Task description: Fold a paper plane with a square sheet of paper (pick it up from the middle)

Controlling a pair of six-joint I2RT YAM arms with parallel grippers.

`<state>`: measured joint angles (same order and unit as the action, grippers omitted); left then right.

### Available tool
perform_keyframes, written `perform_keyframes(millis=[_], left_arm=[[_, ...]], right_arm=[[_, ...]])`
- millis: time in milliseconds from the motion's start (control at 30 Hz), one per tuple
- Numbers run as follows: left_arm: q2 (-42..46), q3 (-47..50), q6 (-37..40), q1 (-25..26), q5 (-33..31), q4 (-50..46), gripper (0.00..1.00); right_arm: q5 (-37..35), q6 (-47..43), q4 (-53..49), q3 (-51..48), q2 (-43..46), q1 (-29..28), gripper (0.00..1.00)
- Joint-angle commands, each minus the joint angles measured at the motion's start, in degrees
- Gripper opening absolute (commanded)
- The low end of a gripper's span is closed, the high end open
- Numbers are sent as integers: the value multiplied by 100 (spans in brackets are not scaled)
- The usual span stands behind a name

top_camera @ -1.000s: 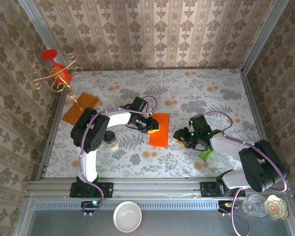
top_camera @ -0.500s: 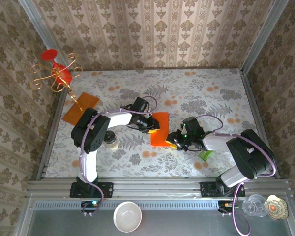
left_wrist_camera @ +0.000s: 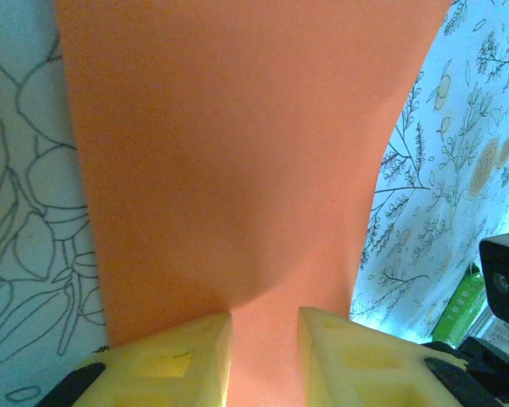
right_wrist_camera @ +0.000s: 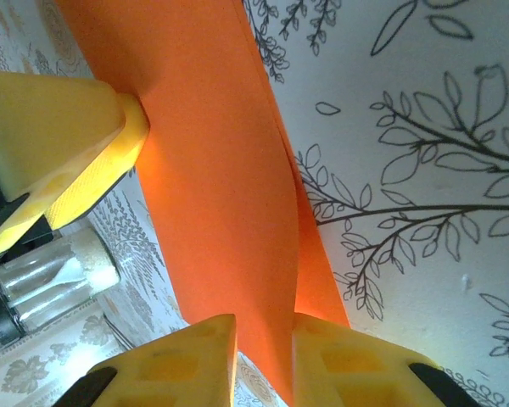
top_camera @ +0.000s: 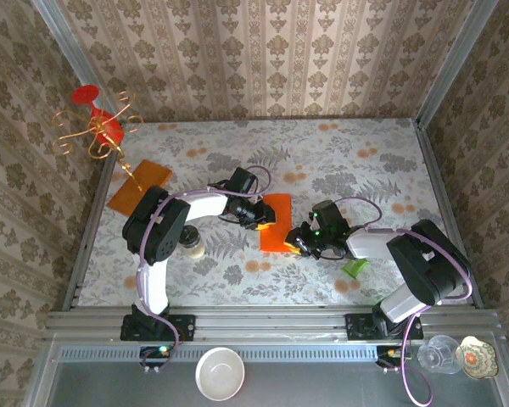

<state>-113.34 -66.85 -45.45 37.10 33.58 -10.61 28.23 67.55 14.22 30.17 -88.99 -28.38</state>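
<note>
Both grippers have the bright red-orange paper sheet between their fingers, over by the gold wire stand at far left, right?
Wrong place: the top view shows the bright red-orange paper sheet mid-table, away from the gold wire stand. The left gripper and right gripper do have it between their fingers.

The square sheet of paper (left_wrist_camera: 229, 153) runs off the top edge.

1x red-orange sheet (top_camera: 279, 222) — 1x amber sheet (top_camera: 138, 186)

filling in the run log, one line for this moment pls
left hand: part open around paper | right hand: closing on its near end | paper: mid-table, bowed
</note>
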Motion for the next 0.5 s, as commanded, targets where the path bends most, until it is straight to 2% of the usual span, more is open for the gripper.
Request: perform_keyframes(millis=[0,133,333,467], left_arm=[[141,129,-52,34,-203,-223,29],[170,145,-81,31,-131,-181,29],[444,56,-122,34,-18,-9,29],[533,-99,-64,-75,18,-1,28]], right_arm=[[-250,29,20,42,94,-18,22],[-401,39,-92,35,134,-18,18],[-545,-51,-338,32,304,-18,6],[-598,-211,-716,11,571,-19,1]])
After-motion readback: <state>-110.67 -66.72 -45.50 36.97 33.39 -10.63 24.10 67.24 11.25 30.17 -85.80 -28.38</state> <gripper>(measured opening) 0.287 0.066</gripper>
